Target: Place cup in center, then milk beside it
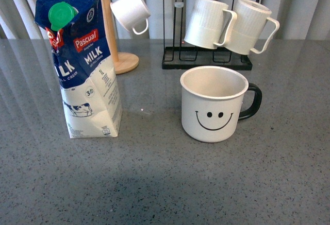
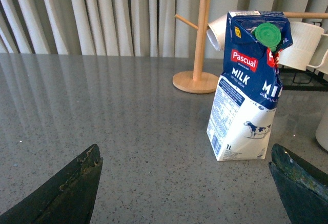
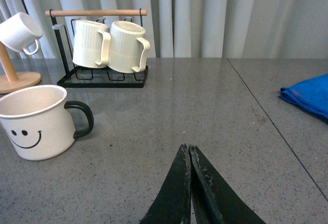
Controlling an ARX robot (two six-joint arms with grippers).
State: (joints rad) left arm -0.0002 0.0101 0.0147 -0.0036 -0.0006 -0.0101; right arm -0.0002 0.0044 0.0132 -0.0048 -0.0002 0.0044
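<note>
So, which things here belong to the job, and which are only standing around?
For the job:
cup
milk

Only standing around:
two ribbed mugs
black rack
small cup
wooden tree
blue cloth

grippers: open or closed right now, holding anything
Left gripper: open, holding nothing.
Right gripper: half open, holding nothing.

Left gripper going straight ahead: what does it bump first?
Probably the milk carton; it stands ahead of the open left gripper, nearer than the wooden mug tree. Depth is uncertain.
</note>
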